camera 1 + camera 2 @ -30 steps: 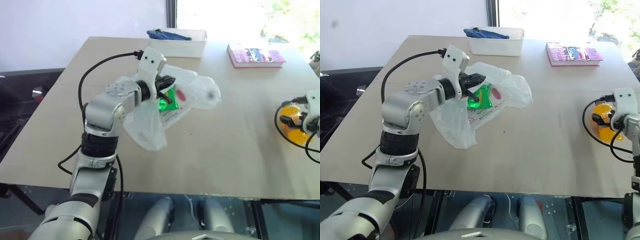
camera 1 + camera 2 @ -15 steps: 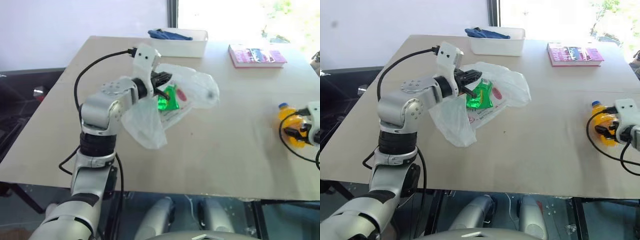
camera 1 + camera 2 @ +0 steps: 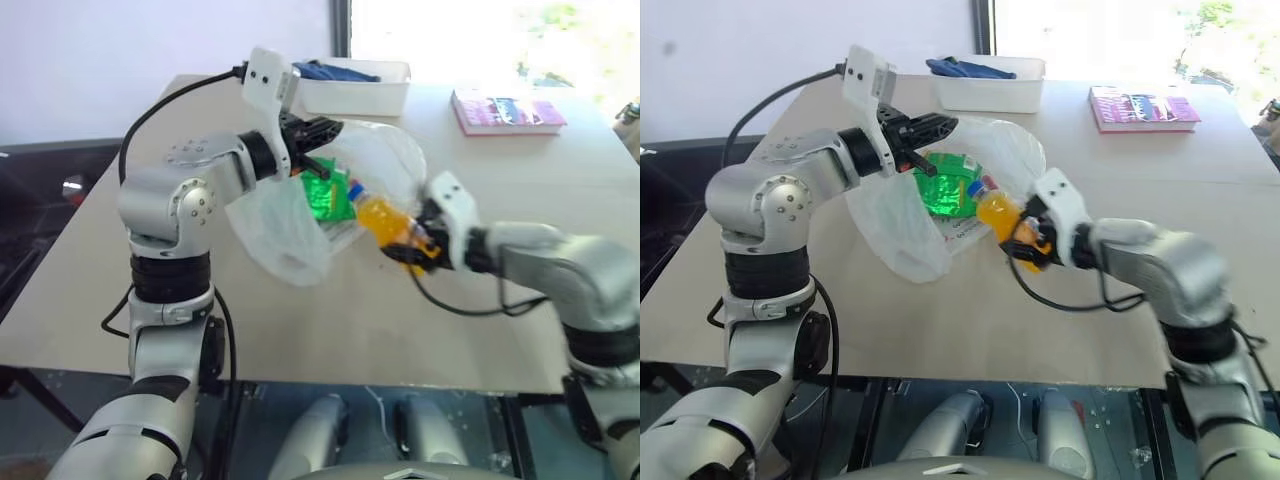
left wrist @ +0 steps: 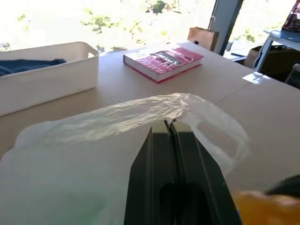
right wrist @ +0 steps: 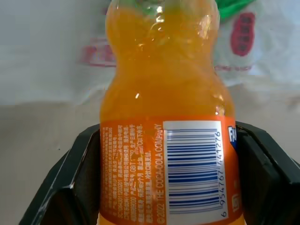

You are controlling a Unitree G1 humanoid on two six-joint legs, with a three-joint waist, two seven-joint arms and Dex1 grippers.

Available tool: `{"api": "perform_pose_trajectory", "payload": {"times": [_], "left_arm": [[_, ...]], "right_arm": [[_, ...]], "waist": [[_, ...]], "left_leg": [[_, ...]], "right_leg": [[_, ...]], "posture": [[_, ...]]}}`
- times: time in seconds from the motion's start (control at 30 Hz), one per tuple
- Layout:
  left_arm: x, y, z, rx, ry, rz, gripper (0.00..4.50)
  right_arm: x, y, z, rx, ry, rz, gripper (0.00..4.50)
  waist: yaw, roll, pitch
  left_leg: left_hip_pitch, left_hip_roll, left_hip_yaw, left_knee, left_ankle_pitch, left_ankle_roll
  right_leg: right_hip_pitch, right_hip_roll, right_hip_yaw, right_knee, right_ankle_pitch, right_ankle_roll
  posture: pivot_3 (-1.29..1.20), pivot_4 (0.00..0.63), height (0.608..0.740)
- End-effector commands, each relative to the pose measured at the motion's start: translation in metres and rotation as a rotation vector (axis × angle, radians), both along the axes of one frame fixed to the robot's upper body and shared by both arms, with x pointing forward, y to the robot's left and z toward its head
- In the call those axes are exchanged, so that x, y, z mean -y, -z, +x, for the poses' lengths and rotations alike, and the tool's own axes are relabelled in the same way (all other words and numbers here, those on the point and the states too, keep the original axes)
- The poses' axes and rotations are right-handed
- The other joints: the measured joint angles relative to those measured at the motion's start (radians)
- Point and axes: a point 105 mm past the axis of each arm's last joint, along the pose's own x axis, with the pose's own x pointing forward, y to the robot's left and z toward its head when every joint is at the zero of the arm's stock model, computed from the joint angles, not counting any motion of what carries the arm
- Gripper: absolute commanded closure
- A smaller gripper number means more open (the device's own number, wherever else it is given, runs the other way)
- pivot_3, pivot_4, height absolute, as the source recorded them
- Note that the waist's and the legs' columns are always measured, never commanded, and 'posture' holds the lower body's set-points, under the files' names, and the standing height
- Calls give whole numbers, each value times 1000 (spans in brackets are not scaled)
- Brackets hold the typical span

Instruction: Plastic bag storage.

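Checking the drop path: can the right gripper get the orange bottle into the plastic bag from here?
Probably yes. The left gripper holds the plastic bag mouth up, and the orange bottle in the right gripper already points at the opening, nothing between.

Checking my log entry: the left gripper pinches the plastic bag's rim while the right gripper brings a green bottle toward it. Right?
Not quite: the bottle in the right gripper is orange, as the right wrist view shows. The left gripper does pinch the plastic bag.

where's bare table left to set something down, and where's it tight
Bare table runs along the near edge below the plastic bag, and at right between the pink book and the right gripper. It is tight in the middle: the left gripper lifts the bag's rim and the orange bottle is at its mouth, with the white tray behind.
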Motion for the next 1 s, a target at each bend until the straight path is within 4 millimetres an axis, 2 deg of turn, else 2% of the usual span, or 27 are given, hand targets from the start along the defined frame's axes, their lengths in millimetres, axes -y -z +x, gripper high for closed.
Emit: {"api": "perform_pose_trajectory", "payload": {"times": [0.03,0.13,0.2,0.27,0.3,0.43,0.6,0.67,0.73,0.83,0.87,0.93,1.0], "left_arm": [[4,0,-17,32,38,48,4500],[1,10,-21,18,7,64,4500],[-1,12,-22,19,-21,30,4500],[-5,18,-22,-3,-55,21,4500],[-7,21,-21,-10,-73,21,4500],[-14,24,-18,-9,-121,5,4500],[-23,21,-6,12,-175,-71,4500],[-28,23,-1,15,-198,-84,4500],[-34,23,6,17,-219,-111,4500],[-36,23,13,16,-233,-135,4500],[-35,22,15,19,-229,-140,4500],[-31,21,14,23,-207,-141,4500],[-28,19,12,32,-184,-136,4500]], "right_arm": [[-24,-25,43,160,47,49,1450],[-62,-41,70,281,17,118,1450],[-85,-42,79,317,-21,140,1450],[-101,-41,79,338,-74,161,425],[-107,-41,78,340,-99,177,57],[-113,-42,75,414,-159,165,57],[-91,-56,64,486,-186,225,57],[-74,-70,47,507,-210,269,57],[-52,-79,18,522,-244,261,57],[-34,-86,-17,520,-263,242,57],[-28,-88,-22,524,-245,233,57],[-18,-87,-20,522,-170,188,57],[-5,-86,-8,530,-68,134,57]], "waist": [[-6,0,0],[-27,0,0],[-31,0,0],[-37,0,0],[-43,0,0],[-46,0,0],[-43,1,0],[-37,1,0],[-42,3,0],[-37,3,0],[-36,3,0],[-35,3,0],[-30,3,0]], "left_leg": [[0,0,1,-1,0,0],[0,1,3,-2,0,0],[0,1,2,-2,0,0],[1,1,3,-2,0,0],[1,2,3,-2,0,0],[2,3,2,-2,0,-1],[2,3,1,-2,1,-1],[2,3,1,-1,1,-2],[1,3,1,-1,1,-2],[1,5,0,-2,1,-3],[1,5,1,-2,1,-3],[1,5,2,-2,1,-3],[2,5,4,-2,1,-3]], "right_leg": [[-1,0,1,0,0,0],[-2,0,-1,-1,0,0],[-2,0,-1,-1,0,0],[-1,1,-1,-1,0,0],[-1,2,-1,-1,0,0],[-1,6,-1,-1,0,-1],[-1,7,-2,0,1,-2],[-1,6,-2,0,1,-2],[-1,5,-2,0,1,-2],[-3,5,-2,1,2,-4],[-3,6,-1,1,2,-4],[-3,5,0,1,2,-4],[-3,5,0,1,3,-4]], "posture": [[0,150,740],[0,150,740],[0,150,740],[0,150,740],[0,150,740],[0,150,740],[0,150,740],[0,150,740],[0,150,740],[0,150,740],[0,150,740],[0,150,740],[0,150,740]]}}
